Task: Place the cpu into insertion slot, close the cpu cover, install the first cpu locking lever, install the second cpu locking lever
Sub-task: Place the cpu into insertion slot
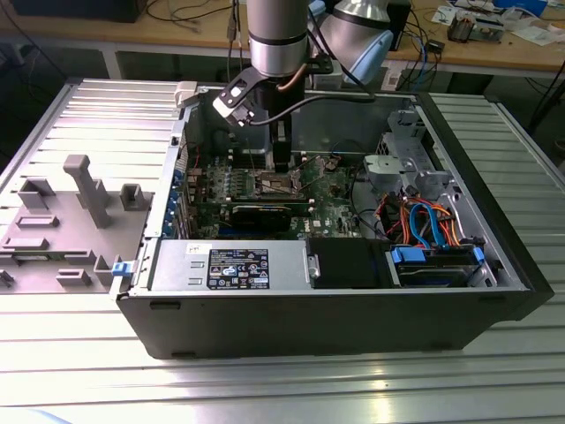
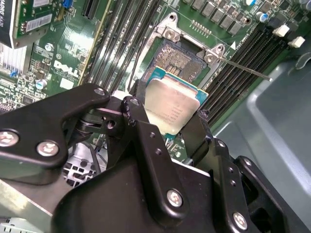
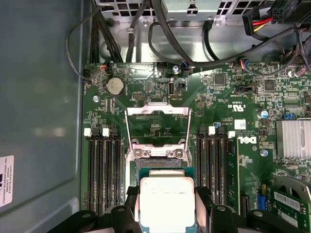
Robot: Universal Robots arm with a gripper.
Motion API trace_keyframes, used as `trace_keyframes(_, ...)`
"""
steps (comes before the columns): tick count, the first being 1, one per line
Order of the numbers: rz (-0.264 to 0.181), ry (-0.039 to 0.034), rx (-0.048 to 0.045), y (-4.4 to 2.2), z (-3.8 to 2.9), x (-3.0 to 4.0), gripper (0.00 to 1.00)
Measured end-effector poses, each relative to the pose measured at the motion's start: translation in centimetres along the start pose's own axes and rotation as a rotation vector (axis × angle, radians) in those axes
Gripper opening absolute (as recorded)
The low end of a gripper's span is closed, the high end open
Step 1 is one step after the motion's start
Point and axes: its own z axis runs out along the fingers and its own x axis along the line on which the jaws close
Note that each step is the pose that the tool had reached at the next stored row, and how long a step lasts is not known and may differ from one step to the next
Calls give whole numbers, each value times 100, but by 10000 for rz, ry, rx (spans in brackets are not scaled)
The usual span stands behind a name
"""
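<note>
Cpu [image 2: 171, 108]: clamped by opposite edges between the jaws, held just above slot [image 2: 181, 59]; cover [image 3: 157, 110] open. Judged light, stiff, with a fragile underside and a slippery metal top. Grip edges only.

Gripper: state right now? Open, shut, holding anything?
Gripper: shut on the cpu, holding it by its edges at the socket, whose cover stands open.
</note>
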Motion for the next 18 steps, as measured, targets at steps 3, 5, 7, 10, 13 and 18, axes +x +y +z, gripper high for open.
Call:
trace_keyframes(3,0,3,-2,-1,9,0,54)
trace_keyframes(5,0,2,-2,-1,9,0,54)
trace_keyframes(7,-1,2,-1,0,9,0,54)
trace_keyframes(10,0,2,-2,-1,9,0,54)
trace_keyframes(13,0,7,-4,-1,19,1,54)
trace_keyframes(18,0,3,-2,-11,127,1,54)
